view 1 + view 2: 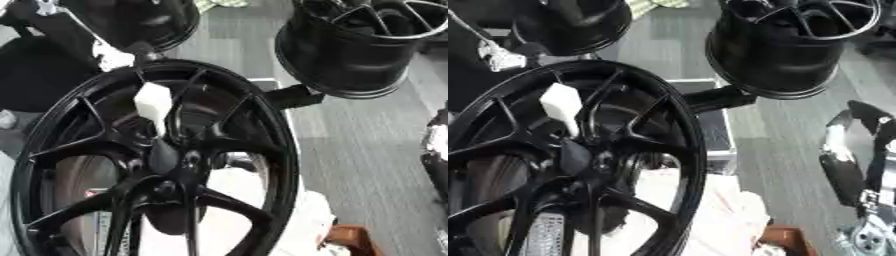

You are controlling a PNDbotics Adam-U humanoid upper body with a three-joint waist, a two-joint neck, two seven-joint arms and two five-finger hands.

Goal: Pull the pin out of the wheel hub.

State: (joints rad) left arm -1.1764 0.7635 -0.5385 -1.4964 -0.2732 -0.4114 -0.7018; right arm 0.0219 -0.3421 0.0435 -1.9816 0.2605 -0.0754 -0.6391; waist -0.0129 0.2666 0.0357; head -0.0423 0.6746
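One white pin (153,102) sits in the black wheel hub (166,160), far left of my right hand (846,150); I cannot tell if that hand is clenched, so I think reaching and grabbing come next.

Glossy black wheel hub (157,165) fills the left; white pin (154,102) upper centre; grey striped floor (367,150) on the right.

A grey, faintly striped floor (367,150) fills the right side and runs up to the far edge. Two other glossy black alloy rims are held up above it — one at the top left (131,20), one lying on its side at the top right (785,42). A reddish-brown open bin (354,239) sits at the bottom edge.
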